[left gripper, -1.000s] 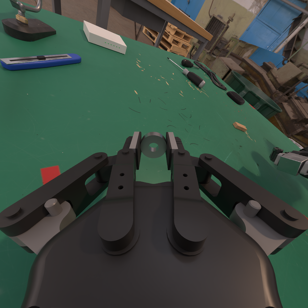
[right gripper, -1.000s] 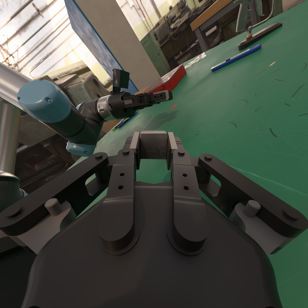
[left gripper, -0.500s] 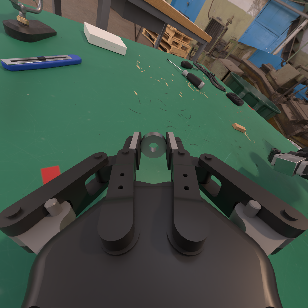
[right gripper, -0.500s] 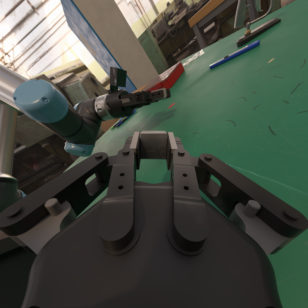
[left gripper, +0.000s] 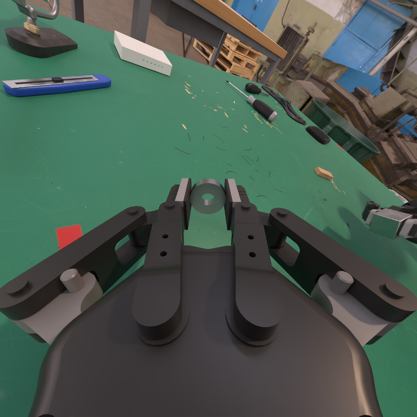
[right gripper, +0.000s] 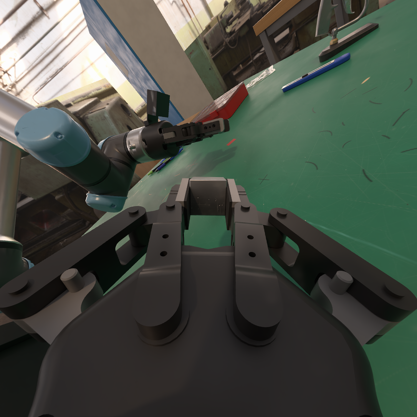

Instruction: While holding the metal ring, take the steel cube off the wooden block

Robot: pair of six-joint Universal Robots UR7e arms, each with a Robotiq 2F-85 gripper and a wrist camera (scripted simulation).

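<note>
My left gripper [left gripper: 207, 190] is shut on the metal ring [left gripper: 207, 195] and holds it above the green table with its hole facing the camera. My right gripper [right gripper: 207, 194] is shut on the steel cube [right gripper: 207, 197] and holds it clear above the table. The cube in the right gripper also shows at the right edge of the left wrist view [left gripper: 383, 222]. A small wooden block [left gripper: 323, 173] lies on the table beyond it, with nothing on it. The left gripper also shows in the right wrist view [right gripper: 223, 126], hovering over the table.
A blue utility knife [left gripper: 56, 84], a white box [left gripper: 144, 56], a black stand base [left gripper: 40, 42], a screwdriver [left gripper: 259, 105] and a black cable [left gripper: 286, 106] lie at the far side. A red patch [left gripper: 68, 234] marks the table. A red box [right gripper: 225, 101] and pens [right gripper: 164, 164] lie near the left arm.
The right gripper with the cube has drifted slightly toward the left gripper. The left gripper stays put with the ring.
</note>
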